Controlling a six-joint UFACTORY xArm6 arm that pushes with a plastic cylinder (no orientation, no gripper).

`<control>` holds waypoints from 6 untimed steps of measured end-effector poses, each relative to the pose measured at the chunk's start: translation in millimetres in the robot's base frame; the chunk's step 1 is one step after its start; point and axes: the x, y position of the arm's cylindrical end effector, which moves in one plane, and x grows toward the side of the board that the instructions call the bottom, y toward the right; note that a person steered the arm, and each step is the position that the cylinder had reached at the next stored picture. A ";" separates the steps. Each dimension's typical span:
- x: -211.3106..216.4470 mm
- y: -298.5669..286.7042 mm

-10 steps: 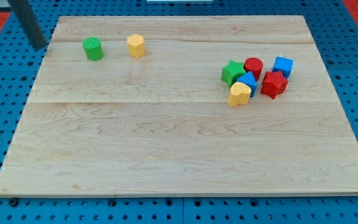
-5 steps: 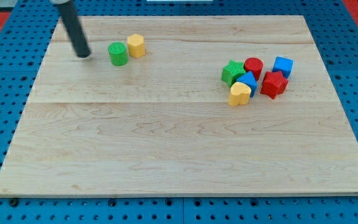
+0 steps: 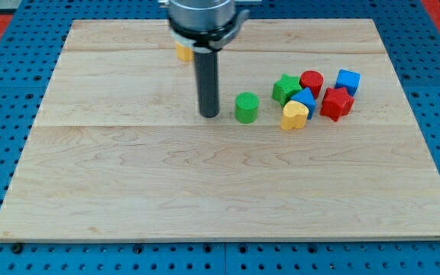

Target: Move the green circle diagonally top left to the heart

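Note:
The green circle (image 3: 246, 108) stands on the wooden board (image 3: 205, 191) just right of the board's middle. My tip (image 3: 209, 115) is down on the board a short way to the circle's left, with a small gap between them. The yellow heart (image 3: 294, 115) lies to the circle's right, at the lower left of a cluster of blocks. The circle and the heart are apart.
The cluster holds a green star (image 3: 285, 88), a red circle (image 3: 312, 80), a blue block (image 3: 347, 80), a blue block (image 3: 305, 100) and a red star (image 3: 336, 103). A yellow block (image 3: 182, 52) is partly hidden behind the arm near the view's top.
The green circle has moved from next to the yellow block at the upper left down and right toward the cluster. My tip has followed it from the left.

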 end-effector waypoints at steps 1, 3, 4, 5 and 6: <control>-13.5 -4.7; -17.6 -265.0; -48.2 -301.6; -115.6 -275.7; -147.1 -189.4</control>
